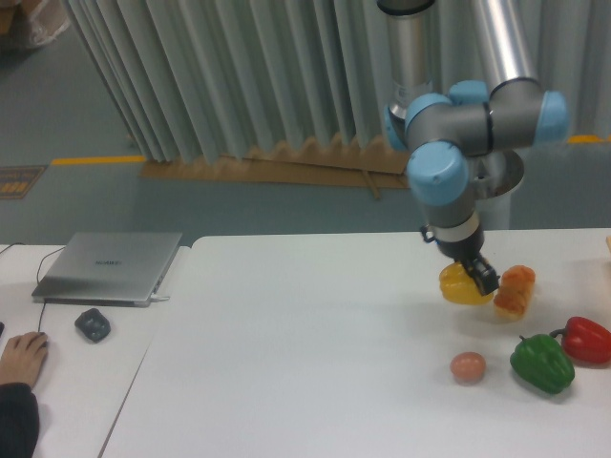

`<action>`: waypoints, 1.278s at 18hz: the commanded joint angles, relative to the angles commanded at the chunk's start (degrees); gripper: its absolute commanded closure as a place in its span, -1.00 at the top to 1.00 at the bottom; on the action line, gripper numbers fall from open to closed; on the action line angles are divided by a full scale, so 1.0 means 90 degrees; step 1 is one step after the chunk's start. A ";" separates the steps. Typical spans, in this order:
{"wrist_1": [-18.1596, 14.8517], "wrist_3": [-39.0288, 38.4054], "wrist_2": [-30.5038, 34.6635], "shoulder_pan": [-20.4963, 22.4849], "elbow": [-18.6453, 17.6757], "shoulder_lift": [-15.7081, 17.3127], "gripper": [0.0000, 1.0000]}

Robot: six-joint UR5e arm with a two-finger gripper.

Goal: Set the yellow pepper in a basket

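Observation:
The yellow pepper (pixel 461 285) hangs a little above the white table, lifted off its surface, right of centre. My gripper (pixel 474 275) comes down from above and is shut on the pepper, with one dark finger showing across its right side. No basket is in view.
An orange-tan bread loaf (pixel 514 290) lies just right of the held pepper, almost touching it. A green pepper (pixel 541 362), a red pepper (pixel 585 340) and a small pinkish round item (pixel 468 366) sit at the front right. A laptop (pixel 107 267), a dark mouse (pixel 93 324) and a person's hand (pixel 21 357) are at the left.

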 joint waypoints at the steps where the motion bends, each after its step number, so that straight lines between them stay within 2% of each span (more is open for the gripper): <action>1: -0.0068 0.0127 -0.0010 0.0078 0.0010 0.0059 -0.01; 8: -0.0205 0.1307 0.0010 0.0635 0.0020 0.0157 -0.01; 10: -0.0244 0.1940 0.0039 0.0975 0.0020 0.0157 -0.01; 12: -0.0449 0.2586 0.0049 0.1230 0.0078 0.0206 -0.01; 16: -0.0566 0.3036 0.0224 0.1426 0.0166 0.0225 -0.01; 23: -0.0547 0.4375 0.0293 0.2266 0.0244 0.0225 -0.01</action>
